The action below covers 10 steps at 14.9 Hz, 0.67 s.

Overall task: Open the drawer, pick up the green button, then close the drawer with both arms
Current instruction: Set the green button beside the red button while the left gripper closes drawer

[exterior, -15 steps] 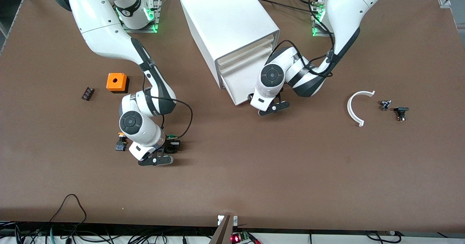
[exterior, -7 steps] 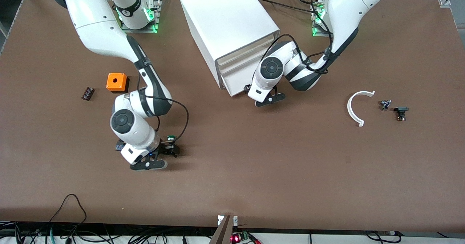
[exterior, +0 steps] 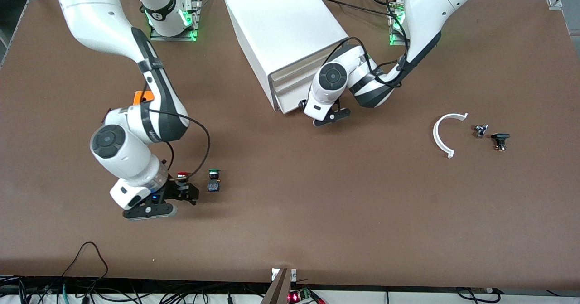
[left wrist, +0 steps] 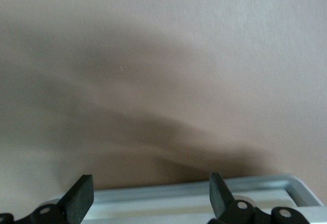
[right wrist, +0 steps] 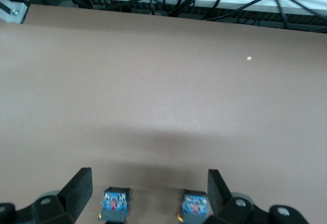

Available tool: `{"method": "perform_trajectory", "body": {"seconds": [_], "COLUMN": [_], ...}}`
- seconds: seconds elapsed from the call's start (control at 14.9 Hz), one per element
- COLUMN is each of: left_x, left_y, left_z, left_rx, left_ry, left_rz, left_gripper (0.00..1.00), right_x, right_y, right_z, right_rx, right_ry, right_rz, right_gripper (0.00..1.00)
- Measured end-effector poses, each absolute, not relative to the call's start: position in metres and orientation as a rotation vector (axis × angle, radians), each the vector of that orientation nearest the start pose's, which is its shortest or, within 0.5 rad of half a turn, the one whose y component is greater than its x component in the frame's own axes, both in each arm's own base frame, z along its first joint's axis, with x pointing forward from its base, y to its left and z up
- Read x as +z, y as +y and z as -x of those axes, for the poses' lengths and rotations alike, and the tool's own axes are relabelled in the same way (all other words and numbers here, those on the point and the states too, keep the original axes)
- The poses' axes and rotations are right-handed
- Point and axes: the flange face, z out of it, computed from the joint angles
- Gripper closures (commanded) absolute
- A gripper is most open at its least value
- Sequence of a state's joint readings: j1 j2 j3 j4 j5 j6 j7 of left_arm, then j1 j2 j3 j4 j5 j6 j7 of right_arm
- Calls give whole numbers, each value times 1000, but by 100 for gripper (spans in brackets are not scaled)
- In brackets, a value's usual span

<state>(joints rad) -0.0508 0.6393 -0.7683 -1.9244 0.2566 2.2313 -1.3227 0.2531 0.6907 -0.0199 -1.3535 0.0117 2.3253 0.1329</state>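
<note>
The green-capped button [exterior: 214, 180] stands free on the table, nearer the front camera than the white cabinet [exterior: 283, 21]. My right gripper [exterior: 183, 195] is open and empty, beside the green button toward the right arm's end, by a red-capped button [exterior: 182, 175]. In the right wrist view the gripper [right wrist: 147, 178] is open, with two bluish contact blocks [right wrist: 115, 206] between its fingers; their caps are hidden. My left gripper [exterior: 304, 108] is open at the lowest drawer's cream front [exterior: 290, 96], which still sticks out a little from the cabinet. In the left wrist view the open gripper [left wrist: 149, 180] is over the grey rim [left wrist: 194, 193].
An orange box [exterior: 141, 96] is partly hidden by the right arm; the yellow-capped button is hidden. A white curved piece [exterior: 443, 134] and two small dark parts [exterior: 480, 130] [exterior: 500, 141] lie toward the left arm's end. Cables hang along the table's front edge [exterior: 290, 279].
The left gripper pushed the drawer further in, but not yet shut. The right gripper let go of the green button and moved off toward the right arm's end, uncovering the red-capped one.
</note>
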Motion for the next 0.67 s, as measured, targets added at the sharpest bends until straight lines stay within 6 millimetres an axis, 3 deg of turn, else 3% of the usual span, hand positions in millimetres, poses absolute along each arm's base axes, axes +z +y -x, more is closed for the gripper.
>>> {"method": "perform_trajectory", "body": {"seconds": [0.2, 0.4, 0.67], "left_x": [227, 221, 217], "left_y": [-439, -441, -439], "left_z": [-411, -402, -399], "left_rx": [456, 457, 455], "left_ry": [-639, -671, -696], "left_rz": [3041, 3050, 3059], "left_gripper": [0, 0, 0], "right_x": [376, 400, 438], "right_y": [147, 119, 103], "right_z": [-726, -708, -669], "right_rx": [-436, -438, -433], "right_ry": [-171, -196, -189], "right_rz": [3069, 3078, 3079], "right_gripper": [0, 0, 0]}}
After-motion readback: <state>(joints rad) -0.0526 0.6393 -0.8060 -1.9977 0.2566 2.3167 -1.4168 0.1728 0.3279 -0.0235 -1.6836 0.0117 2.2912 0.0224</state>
